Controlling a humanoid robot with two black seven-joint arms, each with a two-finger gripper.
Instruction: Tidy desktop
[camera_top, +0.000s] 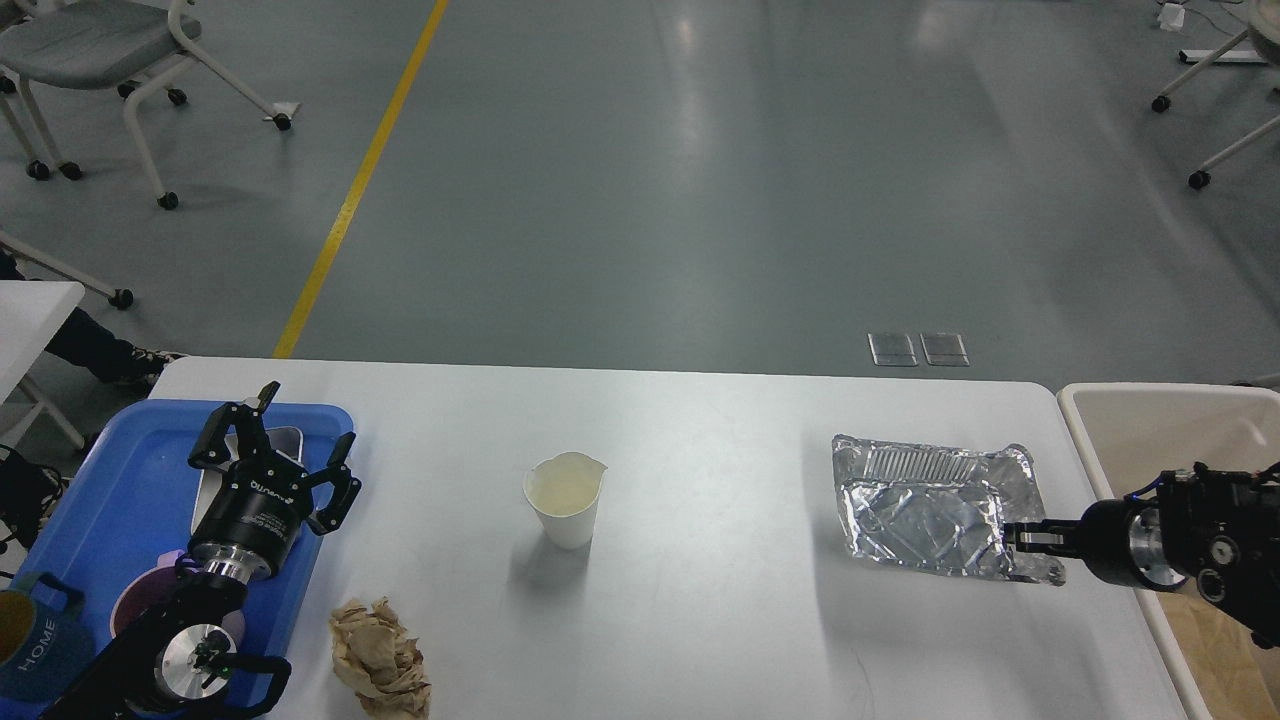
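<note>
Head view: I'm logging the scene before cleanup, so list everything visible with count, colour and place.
desktop: one, white, foreground
paper cup: one, white, upright, centre of desktop
foil container: one, silver, crumpled, right part of desktop
crumpled paper: one, brown, near edge, left of centre
tray: one, blue, left end, holding dishes
mug: one, dark blue, near corner of tray
bin: one, beige, right of desktop
chairs: several, grey and white, on floor behind
floor line: one, yellow
left tool: one, black, open over tray
right tool: one, black, closed on foil container's edge
</note>
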